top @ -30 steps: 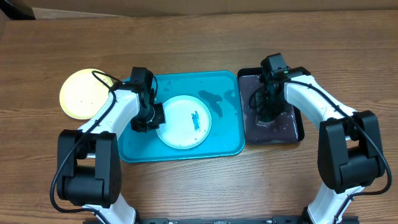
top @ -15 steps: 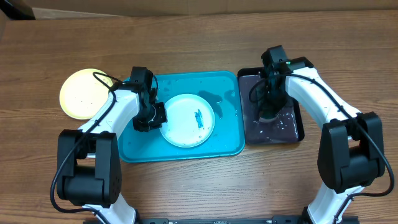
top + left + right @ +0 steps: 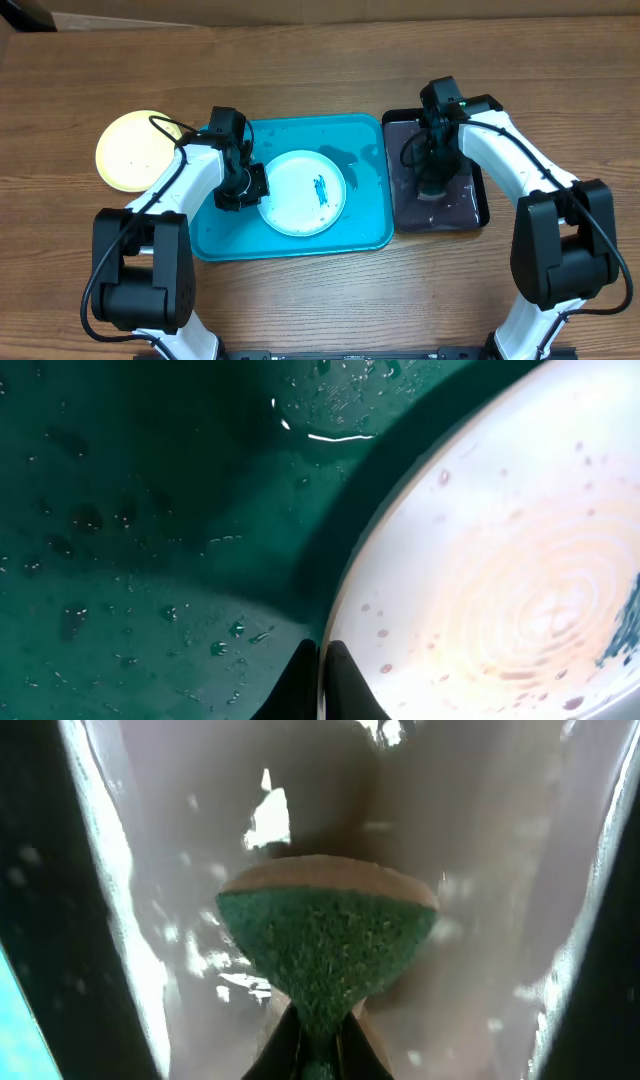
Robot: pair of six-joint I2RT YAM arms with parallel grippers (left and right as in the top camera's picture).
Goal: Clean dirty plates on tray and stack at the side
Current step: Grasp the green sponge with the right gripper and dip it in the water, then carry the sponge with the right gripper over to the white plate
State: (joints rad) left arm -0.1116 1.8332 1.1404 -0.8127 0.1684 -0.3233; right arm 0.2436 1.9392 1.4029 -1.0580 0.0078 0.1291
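On the turquoise rectangular plastic tray (image 3: 362,236), smeared round white plastic plate (image 3: 296,200) nudged slightly right since a second ago, left gripper (image 3: 248,189) pinching its rim, right gripper (image 3: 432,190) clenching green sponge (image 3: 325,955) inside small black tray (image 3: 472,212)

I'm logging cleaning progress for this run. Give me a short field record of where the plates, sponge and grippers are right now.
white plate: on the turquoise tray, teal smear on it
yellow-green plate: on the table, left of the turquoise tray, no smear visible from overhead
left gripper: shut on the white plate's left rim
right gripper: shut on the green sponge, over the black tray's wet floor
black tray: right of the turquoise tray
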